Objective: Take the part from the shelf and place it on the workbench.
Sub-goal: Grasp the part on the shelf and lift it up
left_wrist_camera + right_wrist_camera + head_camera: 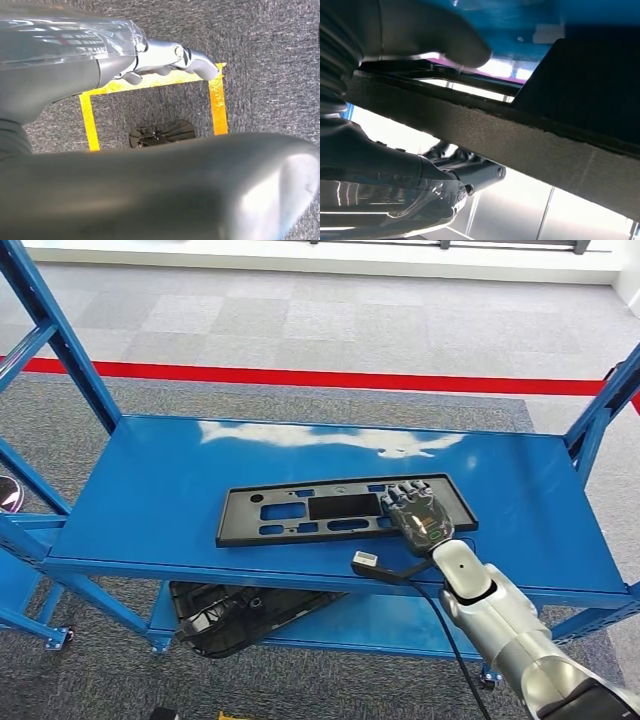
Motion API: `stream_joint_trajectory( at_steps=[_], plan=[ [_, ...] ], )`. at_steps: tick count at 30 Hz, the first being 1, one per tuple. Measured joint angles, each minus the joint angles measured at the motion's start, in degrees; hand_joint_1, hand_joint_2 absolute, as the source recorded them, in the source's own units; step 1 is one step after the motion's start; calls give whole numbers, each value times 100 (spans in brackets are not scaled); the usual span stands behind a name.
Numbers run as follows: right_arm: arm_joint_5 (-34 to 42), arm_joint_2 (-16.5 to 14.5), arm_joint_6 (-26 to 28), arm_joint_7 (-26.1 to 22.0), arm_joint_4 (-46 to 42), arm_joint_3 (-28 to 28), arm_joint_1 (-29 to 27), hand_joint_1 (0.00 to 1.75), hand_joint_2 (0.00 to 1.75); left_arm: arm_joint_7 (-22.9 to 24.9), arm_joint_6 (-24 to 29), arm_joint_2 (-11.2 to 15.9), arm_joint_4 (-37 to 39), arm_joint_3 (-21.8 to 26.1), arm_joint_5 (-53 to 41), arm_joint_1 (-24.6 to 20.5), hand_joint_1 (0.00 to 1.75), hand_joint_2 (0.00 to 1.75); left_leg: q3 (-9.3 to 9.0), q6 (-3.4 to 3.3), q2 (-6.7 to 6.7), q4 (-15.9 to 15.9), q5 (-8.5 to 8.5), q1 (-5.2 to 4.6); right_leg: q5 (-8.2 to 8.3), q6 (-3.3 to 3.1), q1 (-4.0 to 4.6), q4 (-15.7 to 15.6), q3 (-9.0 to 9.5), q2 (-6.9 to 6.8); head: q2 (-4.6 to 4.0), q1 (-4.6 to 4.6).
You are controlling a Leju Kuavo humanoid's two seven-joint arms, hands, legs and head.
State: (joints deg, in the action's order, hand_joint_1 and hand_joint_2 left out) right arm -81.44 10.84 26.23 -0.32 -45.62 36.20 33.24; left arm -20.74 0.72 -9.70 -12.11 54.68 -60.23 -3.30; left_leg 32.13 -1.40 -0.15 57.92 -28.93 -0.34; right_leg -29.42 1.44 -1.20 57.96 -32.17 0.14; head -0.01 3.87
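The part (340, 508) is a long flat black panel with several cut-outs, lying on the top level of the blue shelf (151, 500). My right hand (419, 515) is at the panel's right end, with dark fingers laid over its front corner. In the right wrist view the panel's edge (508, 135) runs between the grey thumb (433, 35) on one face and the fingers (414, 170) on the other, so the hand grips it. My left hand (170, 55) hangs over the carpet with its fingers stretched out and holds nothing.
A second black moulded part (241, 615) lies on the shelf's lower level. A black cable with a white plug (364, 561) hangs by my right wrist. Blue uprights (68, 350) stand at the shelf's ends. Red floor tape (302, 375) runs behind, and yellow tape (151, 82) marks the carpet.
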Motion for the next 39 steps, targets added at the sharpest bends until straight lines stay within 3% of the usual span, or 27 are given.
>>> stream_joint_trajectory(
  at_steps=[18, 27, 33, 39],
  plan=[
    [110, 10, -31, -50, -4, 0, -19, 175, 175, -132, 48, 0, 0, 1, 8, 0, 0, 0, 1, 0, 0, 0, 0, 0, 0, 0, 0, 0, -1, 0, -2, 0],
    [423, 106, 7, -137, -422, -39, -128, 175, 175, -204, 46, 0, 0, 20, 8, 1, 0, 0, 3, 0, -1, 0, 0, 0, 0, 0, 0, 0, -3, -1, -2, 0],
    [1222, 390, -66, -300, -1501, -324, -438, 175, 175, -267, 46, 0, 0, 59, 42, 4, 0, 0, 8, 0, -2, 0, 0, -2, 0, 0, -1, 0, -8, -3, -1, 0],
    [2930, 894, -451, -741, -3174, -1009, -1034, 175, 175, -306, 46, 0, 0, 150, 70, 28, 0, 0, 17, -2, -5, 0, -2, -6, -1, 2, -4, -1, -15, -9, -1, 0]
  ],
)
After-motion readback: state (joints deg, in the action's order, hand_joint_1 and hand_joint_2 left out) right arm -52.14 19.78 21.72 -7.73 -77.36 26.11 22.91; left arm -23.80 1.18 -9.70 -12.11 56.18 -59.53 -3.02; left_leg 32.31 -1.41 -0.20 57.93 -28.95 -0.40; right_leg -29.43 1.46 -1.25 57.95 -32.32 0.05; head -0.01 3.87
